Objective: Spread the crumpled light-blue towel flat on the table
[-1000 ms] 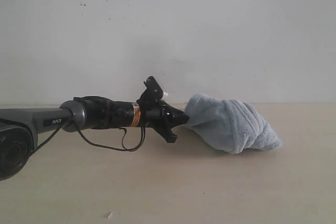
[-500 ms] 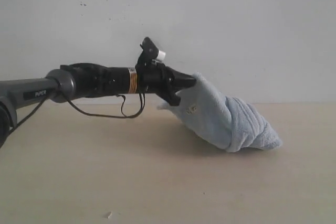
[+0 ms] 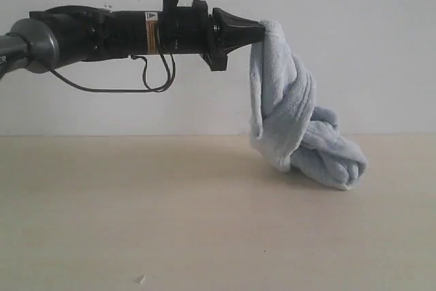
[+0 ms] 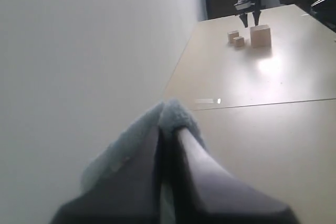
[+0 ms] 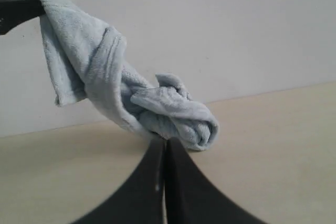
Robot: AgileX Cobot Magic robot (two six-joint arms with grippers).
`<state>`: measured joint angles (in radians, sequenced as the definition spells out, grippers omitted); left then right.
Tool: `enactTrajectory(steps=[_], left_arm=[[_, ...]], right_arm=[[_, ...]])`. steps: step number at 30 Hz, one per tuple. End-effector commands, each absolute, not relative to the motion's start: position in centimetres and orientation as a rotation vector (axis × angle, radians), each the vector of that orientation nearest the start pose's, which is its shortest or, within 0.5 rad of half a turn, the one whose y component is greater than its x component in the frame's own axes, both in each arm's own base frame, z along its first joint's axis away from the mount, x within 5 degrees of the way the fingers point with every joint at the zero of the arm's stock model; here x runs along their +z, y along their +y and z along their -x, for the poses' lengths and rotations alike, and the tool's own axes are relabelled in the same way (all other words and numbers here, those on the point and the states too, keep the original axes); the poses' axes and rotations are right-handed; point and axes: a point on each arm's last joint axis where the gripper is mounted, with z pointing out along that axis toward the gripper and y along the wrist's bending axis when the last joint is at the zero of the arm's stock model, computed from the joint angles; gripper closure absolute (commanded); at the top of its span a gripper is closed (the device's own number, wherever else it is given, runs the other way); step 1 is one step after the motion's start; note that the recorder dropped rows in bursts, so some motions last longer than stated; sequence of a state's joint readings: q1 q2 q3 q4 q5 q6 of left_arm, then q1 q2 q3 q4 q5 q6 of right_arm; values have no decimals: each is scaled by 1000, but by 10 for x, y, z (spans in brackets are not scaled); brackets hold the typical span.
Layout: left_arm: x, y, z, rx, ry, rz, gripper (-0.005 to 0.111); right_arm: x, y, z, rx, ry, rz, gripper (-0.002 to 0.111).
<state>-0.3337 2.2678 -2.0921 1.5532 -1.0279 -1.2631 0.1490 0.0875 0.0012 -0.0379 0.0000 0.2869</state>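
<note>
The pale grey-blue towel (image 3: pixel 286 114) hangs twisted from my left gripper (image 3: pixel 262 31), which is shut on its top corner high above the table (image 3: pixel 136 223). Its lower end lies bunched on the table (image 3: pixel 334 161). In the left wrist view the towel (image 4: pixel 173 116) pokes out between the closed fingers of my left gripper (image 4: pixel 167 129). My right gripper (image 5: pixel 164 142) is shut with nothing in it, well above the table and pointing at the towel's bunched end (image 5: pixel 178 116). It does not show in the exterior view.
A white wall (image 3: pixel 340 32) stands right behind the towel. In the left wrist view, small wooden blocks (image 4: pixel 252 35) and another dark gripper (image 4: pixel 249 11) are far off on the table. A small white speck (image 3: pixel 142 279) lies near the table's front.
My left gripper has risen from table height to well above it, pulling the towel's corner up. The towel has stretched from a low heap into a hanging twist.
</note>
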Motion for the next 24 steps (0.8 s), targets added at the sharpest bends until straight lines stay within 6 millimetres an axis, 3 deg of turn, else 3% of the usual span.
enactTrajectory(steps=[1,9,14,17,21,24], left_arm=[[337,-231,-449,-885,1149,-1176,103],[338,-207,-446,-1059,1202,-1167,103],[315,-192,-450,-1021,1364,-1258,103],[301,-182,-456,-1056,1481,-1195,103],[280,-168,-460,-1157,1630,-1085,103],[265,-156,-462,-1195,1712,-1018,103]], right_arm=[[207,9,-63,288,1584,-54,109],[206,9,-63,285,1601,-54,109],[208,9,-63,287,1578,-52,109],[211,10,-63,302,1546,-60,109],[220,10,-62,403,1441,-130,109],[241,10,-56,548,1204,-180,109]])
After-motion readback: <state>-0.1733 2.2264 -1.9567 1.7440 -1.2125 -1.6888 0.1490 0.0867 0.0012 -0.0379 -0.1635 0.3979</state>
